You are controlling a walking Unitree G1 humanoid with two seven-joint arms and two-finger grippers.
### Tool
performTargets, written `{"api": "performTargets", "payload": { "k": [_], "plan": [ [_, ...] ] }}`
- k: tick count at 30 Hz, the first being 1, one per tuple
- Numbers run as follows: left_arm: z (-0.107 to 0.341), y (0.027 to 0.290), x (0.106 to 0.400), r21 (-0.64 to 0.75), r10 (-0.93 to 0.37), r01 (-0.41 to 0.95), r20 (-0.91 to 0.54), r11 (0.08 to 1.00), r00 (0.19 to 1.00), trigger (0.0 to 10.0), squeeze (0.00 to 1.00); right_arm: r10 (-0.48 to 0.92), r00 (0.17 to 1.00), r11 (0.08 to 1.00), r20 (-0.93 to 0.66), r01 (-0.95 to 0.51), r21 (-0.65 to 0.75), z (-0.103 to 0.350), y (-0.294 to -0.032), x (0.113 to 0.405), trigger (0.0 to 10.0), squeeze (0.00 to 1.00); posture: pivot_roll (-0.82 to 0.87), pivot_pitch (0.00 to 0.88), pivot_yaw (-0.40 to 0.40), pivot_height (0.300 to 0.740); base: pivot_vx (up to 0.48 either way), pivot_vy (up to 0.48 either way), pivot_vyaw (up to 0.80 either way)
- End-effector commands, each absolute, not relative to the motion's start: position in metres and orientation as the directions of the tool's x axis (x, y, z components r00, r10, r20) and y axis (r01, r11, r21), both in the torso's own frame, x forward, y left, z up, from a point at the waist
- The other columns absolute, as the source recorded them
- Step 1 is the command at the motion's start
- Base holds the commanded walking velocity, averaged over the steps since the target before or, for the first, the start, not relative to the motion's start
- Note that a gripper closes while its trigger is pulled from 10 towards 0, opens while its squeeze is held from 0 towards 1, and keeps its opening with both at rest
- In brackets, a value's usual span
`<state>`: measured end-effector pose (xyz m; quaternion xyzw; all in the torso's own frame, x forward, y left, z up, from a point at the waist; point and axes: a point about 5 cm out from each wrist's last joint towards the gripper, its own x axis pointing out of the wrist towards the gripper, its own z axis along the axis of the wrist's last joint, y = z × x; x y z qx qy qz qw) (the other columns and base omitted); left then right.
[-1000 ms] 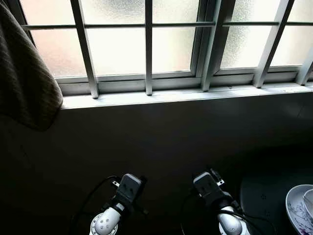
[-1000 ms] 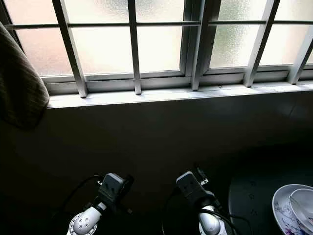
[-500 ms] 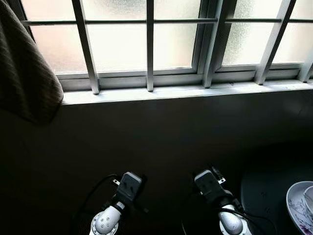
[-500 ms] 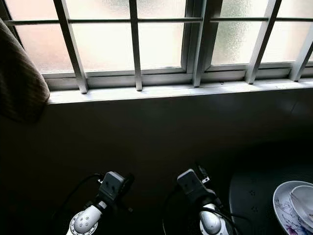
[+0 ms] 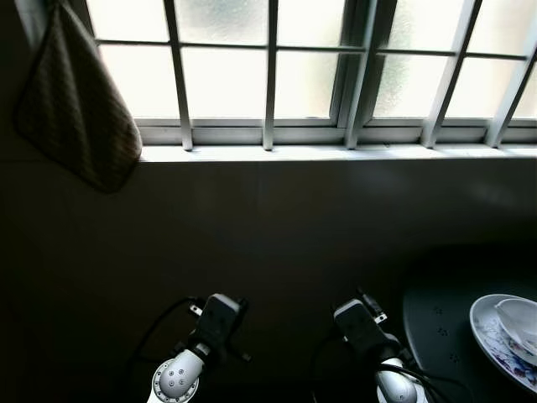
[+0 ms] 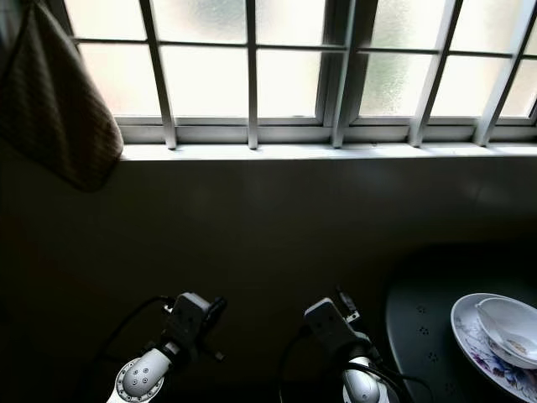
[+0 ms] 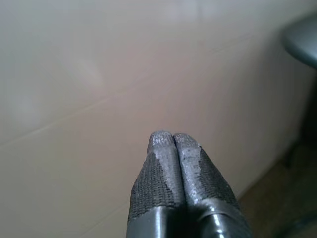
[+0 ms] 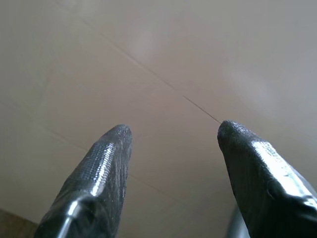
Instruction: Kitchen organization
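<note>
A white floral plate (image 6: 480,350) lies on a dark round table (image 6: 419,323) at the lower right, and a white bowl (image 6: 508,327) rests on it. My left gripper (image 7: 168,138) is shut with nothing between its fingers, pointing at a pale tiled wall (image 7: 99,74). My right gripper (image 8: 172,133) stands open and empty, facing the same pale wall. Both wrists, left wrist (image 5: 210,323) and right wrist (image 5: 361,329), sit low in the head views, in front of the dark wall under the window.
A barred frosted window (image 5: 310,71) with a white sill (image 5: 336,152) runs across the top. A dark checked cloth (image 5: 80,109) hangs at the upper left. The table's edge (image 7: 301,37) also appears in the left wrist view.
The camera has pulled back and turned: window and cloth appear smaller and shifted right, and more of the plate and bowl shows. The arms have moved too.
</note>
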<state>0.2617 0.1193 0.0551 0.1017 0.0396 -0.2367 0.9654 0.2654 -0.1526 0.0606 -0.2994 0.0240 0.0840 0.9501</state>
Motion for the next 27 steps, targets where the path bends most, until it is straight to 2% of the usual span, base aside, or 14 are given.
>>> {"api": "performTargets", "payload": {
  "k": [1,15,22,27],
  "plan": [
    [0.0504,0.1215,0.2583,0.16,-0.439,0.458,-0.142,0.874,0.887,10.0,0.0,0.153,0.986,0.808,-0.066,-0.163,-0.566,0.0684,-0.1504,0.2721,10.0,0.0,0.03,0.0,-0.027,0.74,0.0,0.0,0.0],
    [0.0483,0.1209,0.2589,0.169,-0.438,0.464,-0.168,0.87,0.883,10.0,0.0,0.135,0.988,0.817,-0.07,-0.151,-0.556,0.068,-0.1527,0.2732,10.0,0.0,0.03,0.0,-0.026,0.74,0.0,0.0,0.0],
    [0.0478,0.1203,0.2592,0.17,-0.437,0.464,-0.174,0.869,0.883,10.0,0.0,0.13,0.99,0.811,-0.05,-0.136,-0.57,0.0713,-0.1529,0.2744,10.0,0.0,0.03,0.0,-0.029,0.74,0.0,0.0,-0.76],
    [0.0472,0.12,0.2593,0.171,-0.435,0.463,-0.179,0.87,0.882,10.0,0.0,0.147,0.989,0.799,-0.018,-0.13,-0.587,0.0763,-0.1501,0.2756,10.0,0.0,0.03,0.0,-0.03,0.74,0.0,-0.356,-0.59]
  ]
}}
